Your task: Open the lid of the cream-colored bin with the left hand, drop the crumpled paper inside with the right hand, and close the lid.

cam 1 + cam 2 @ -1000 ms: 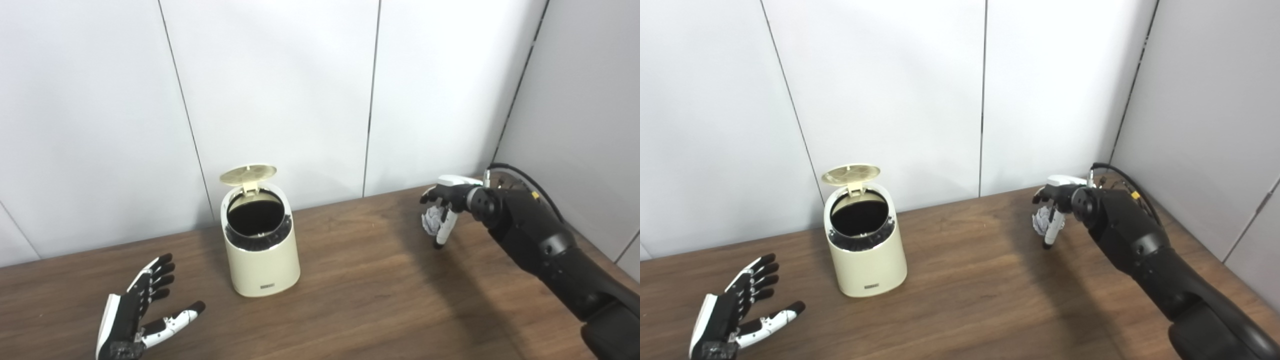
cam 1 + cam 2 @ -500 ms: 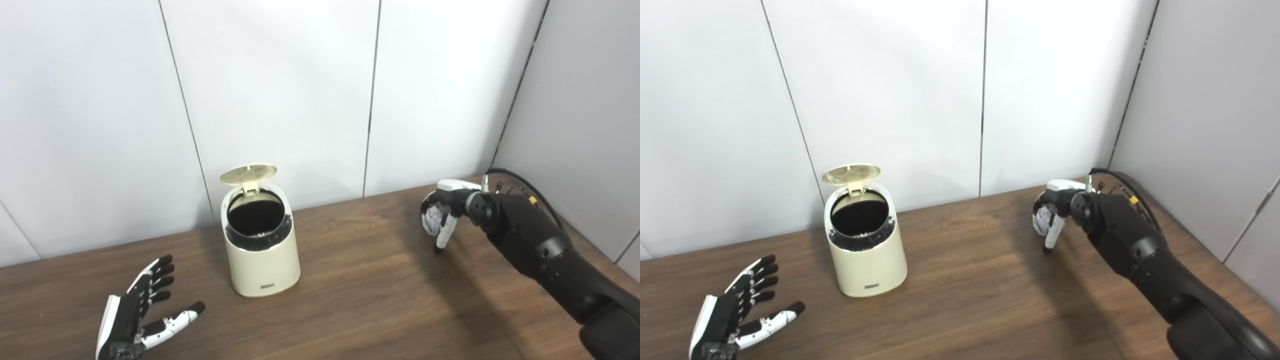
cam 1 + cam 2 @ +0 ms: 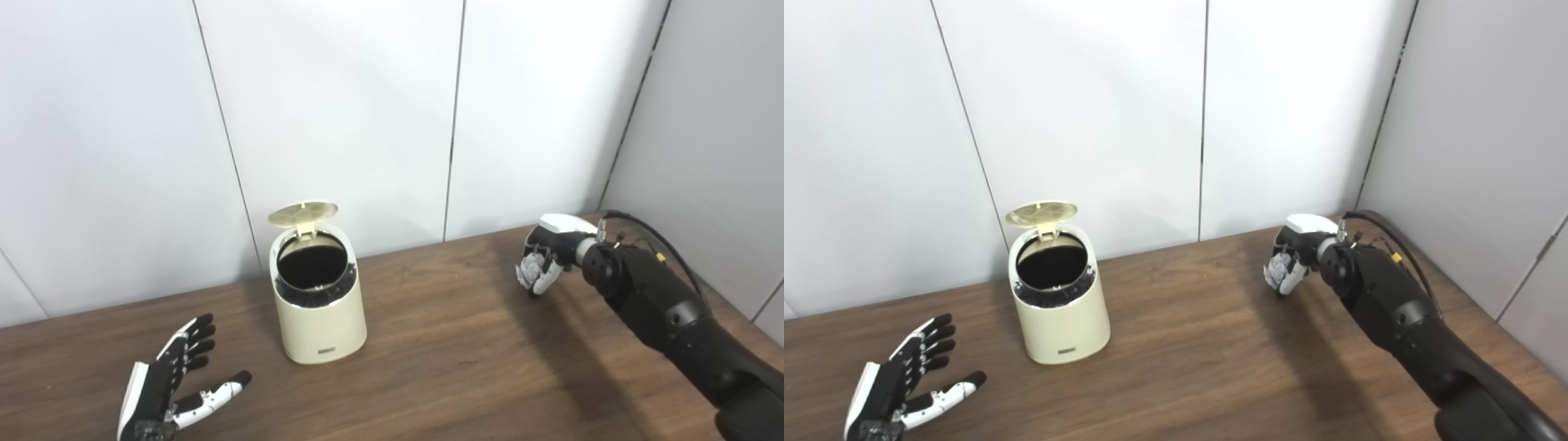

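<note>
With the lid [image 3: 304, 212] already raised and standing tilted back on its hinge at the rear of the bin [image 3: 318, 309], the opening step of the task reads as complete. The mouth of the bin is exposed and dark inside; whether anything lies within cannot be determined. The left hand [image 3: 168, 387] rests low over the table [image 3: 441, 367] to the front left of the bin, apart from it, palm up, fingers spread and holding nothing. The right hand [image 3: 545, 257] is positioned well to the right of the bin, near the back edge of the table and close to the wall [image 3: 343, 110]. Its fingers are curled around the paper [image 3: 530, 268], which shows as a pale crumpled ball enclosed in the grasp. Whether the ball is clear of the table surface or only just above it cannot be judged with certainty, but the hand appears raised. The pickup therefore looks secured. Remaining steps: carry the paper across to a point above the open mouth, release it, withdraw the right hand, then close the lid. The transfer calls for enough height to clear the rim and the upright lid, since contact could tip the light bin or knock the lid shut early.
</note>
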